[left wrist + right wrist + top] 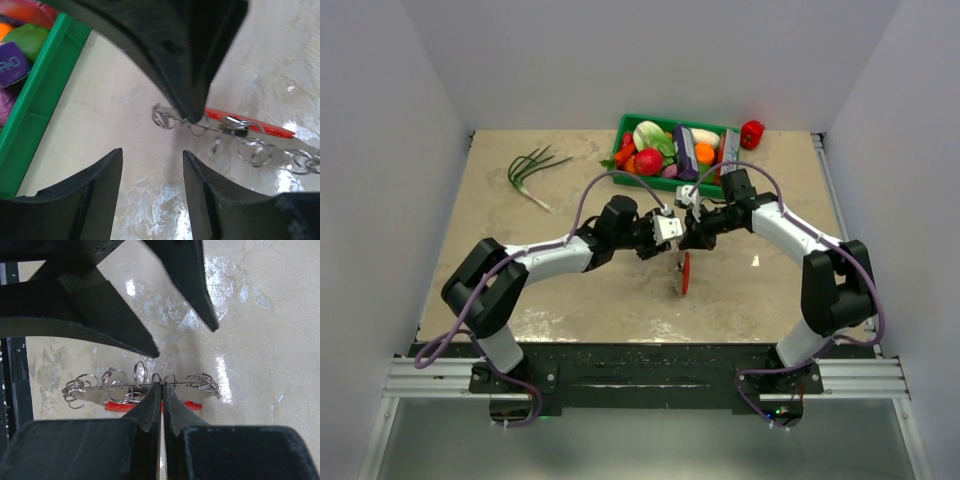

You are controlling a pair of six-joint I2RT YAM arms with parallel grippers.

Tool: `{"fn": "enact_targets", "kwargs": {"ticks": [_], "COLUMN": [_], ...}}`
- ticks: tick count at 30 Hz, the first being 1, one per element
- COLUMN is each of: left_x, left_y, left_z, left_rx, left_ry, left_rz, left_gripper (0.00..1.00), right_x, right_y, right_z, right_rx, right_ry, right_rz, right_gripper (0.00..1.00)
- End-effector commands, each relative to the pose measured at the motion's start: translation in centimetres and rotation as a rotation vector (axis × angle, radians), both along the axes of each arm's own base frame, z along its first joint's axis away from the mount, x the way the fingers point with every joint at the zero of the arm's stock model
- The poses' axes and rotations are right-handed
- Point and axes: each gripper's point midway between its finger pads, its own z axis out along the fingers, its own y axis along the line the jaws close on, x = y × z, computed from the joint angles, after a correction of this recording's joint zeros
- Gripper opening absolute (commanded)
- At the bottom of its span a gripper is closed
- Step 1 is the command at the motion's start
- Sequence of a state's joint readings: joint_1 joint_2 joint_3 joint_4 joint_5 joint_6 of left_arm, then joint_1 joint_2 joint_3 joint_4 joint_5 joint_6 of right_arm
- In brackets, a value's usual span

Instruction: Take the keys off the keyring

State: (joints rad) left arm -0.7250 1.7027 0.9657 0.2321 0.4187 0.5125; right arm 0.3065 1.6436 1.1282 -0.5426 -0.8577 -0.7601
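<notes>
My right gripper (162,385) is shut on the keyring (200,381), a thin silvery wire strung with several small loops and held above the table. A red curved tag (116,406) hangs below the ring, also visible as the red tag (686,272) in the top view. One small dark-headed piece (235,127) that may be a key hangs by the tag; no other keys are clear. My left gripper (152,152) stands open just short of the ring, with nothing between its fingers. The two grippers meet tip to tip at mid-table: left gripper (672,231), right gripper (693,237).
A green bin (625,128) of toy vegetables stands at the back, and its wall (45,85) is close on the left of the left wrist view. A red pepper (752,133) lies beside the bin. Green onions (532,168) lie at the back left.
</notes>
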Motion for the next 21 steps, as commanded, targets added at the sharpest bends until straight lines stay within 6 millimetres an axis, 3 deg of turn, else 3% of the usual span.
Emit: {"fn": "enact_targets", "kwargs": {"ticks": [1, 9, 10, 16, 21], "left_x": [3.6, 2.7, 1.7, -4.1, -5.6], "left_y": [-0.7, 0.6, 0.3, 0.3, -0.3], "left_z": [4.2, 4.1, 5.0, 4.2, 3.1], "left_rx": [-0.109, -0.068, -0.087, -0.058, -0.006], "left_ry": [-0.067, -0.085, -0.089, -0.036, -0.054], "left_rz": [0.168, 0.160, 0.109, -0.170, -0.223], "left_gripper": [0.57, 0.60, 0.59, 0.51, 0.54], "right_x": [-0.4, -0.5, -0.4, 0.2, 0.8], "right_y": [0.4, 0.6, 0.5, 0.5, 0.5], "right_z": [2.5, 2.6, 2.6, 2.6, 2.6], "right_rx": [0.051, 0.064, 0.065, 0.077, 0.074], "right_ry": [-0.059, -0.042, -0.038, -0.017, -0.010], "right_rz": [0.030, 0.031, 0.024, -0.006, -0.041], "right_gripper": [0.00, 0.00, 0.00, 0.00, 0.00]}}
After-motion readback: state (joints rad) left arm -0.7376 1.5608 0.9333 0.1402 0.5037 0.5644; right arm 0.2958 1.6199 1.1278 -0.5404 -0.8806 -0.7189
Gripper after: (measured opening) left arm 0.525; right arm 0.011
